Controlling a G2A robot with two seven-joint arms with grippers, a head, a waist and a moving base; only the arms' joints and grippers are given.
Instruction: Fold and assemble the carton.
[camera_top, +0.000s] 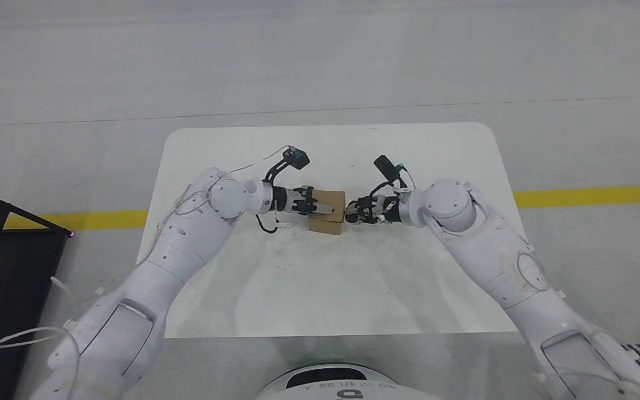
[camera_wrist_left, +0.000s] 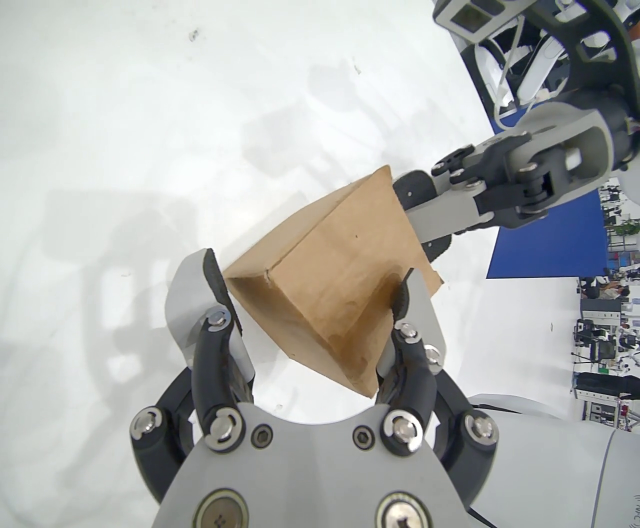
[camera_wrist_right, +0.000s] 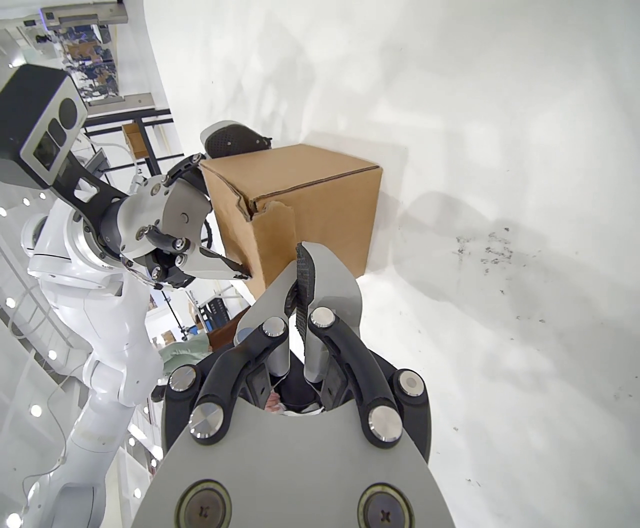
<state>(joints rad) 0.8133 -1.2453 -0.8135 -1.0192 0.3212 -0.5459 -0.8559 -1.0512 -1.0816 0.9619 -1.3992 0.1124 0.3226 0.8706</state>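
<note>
Table (camera_top: 250, 290): white top, taking up the middle of the top view.
Carton (camera_top: 327, 215): small brown box standing on the table at the centre of the top view, between the two arms; its walls are already squared up.
Left gripper (camera_wrist_left: 312, 292): comes in from the left of the carton in the top view. Its fingers are spread wide and letting go of the box's end.
Right gripper (camera_wrist_right: 301, 260): comes in from the right of the carton in the top view. Its fingers are drawn together, with the tips just at the flap; I cannot tell whether any card is caught between them.
Flap (camera_wrist_right: 277, 225): loose panel on the end facing the right gripper, ragged where it meets the corner and not yet flush.
Step in hand: probably closing that end flap.
Doing it well: ease the left fingers off gently so the box does not slide or skew. Push the flap along its crease, flat and slow, and away from the torn corner, which looks likely to rip further.
</note>
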